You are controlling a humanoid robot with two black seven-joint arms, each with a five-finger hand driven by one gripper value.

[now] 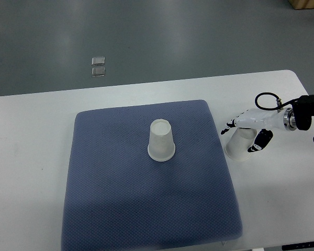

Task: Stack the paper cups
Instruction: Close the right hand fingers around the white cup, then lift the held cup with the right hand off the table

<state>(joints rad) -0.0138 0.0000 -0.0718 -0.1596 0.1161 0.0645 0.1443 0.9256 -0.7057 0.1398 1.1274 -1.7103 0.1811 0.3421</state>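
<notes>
Two paper cups show: one upturned on the blue mat [120, 198], one between the right hand's [248, 130] fingers.

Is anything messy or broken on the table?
Nothing looks broken or spilled. One paper cup stands upside down on the blue mat. The right hand is around another cup just off the mat's right edge.

The right arm [309, 116] is showing at the right edge in matte black casing, with a ring of bright silver metal gleaming at the wrist. A black cable [267, 99] is looping out above that joint. The right hand [248, 125] is wearing a glossy white shell, its fingers [261, 140] ending in dark black tips and pads.
</notes>
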